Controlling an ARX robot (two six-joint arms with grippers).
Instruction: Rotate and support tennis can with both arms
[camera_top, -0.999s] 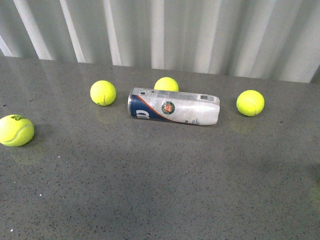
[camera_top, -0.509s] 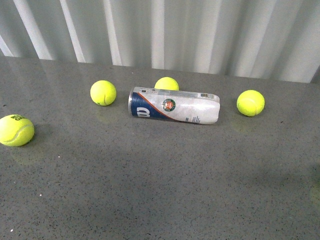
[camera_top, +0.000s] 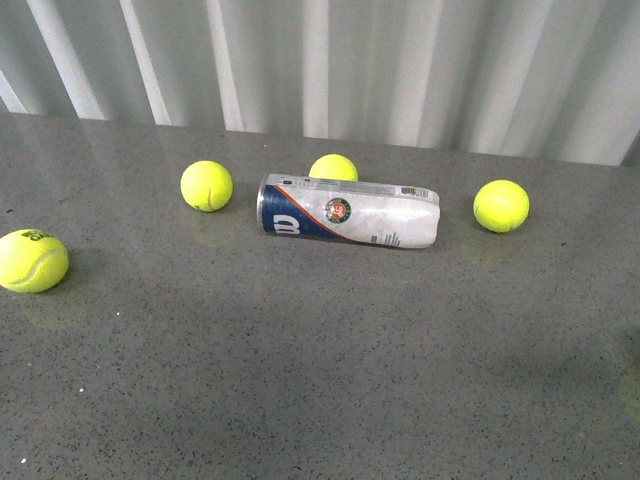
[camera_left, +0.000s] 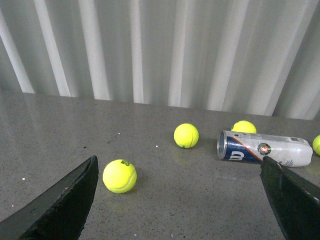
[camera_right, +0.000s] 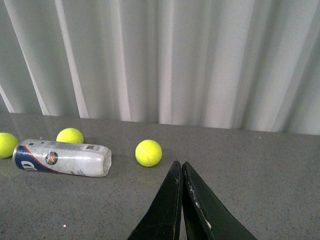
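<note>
Can (camera_top: 347, 212) lies flat, so I want left gripper (camera_left: 178, 158), jaws spread, and right gripper (camera_right: 181, 163), jaws pressed together, at opposite ends.

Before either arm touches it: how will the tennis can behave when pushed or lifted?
The tennis can lies on its side on the table, so a sideways nudge would probably roll it; the ball just behind might block it. No yellow shows through the clear section, so it is likely empty, light, and easy to squeeze.

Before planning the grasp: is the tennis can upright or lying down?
Lying down: the tennis can rests on its side on the table.
</note>
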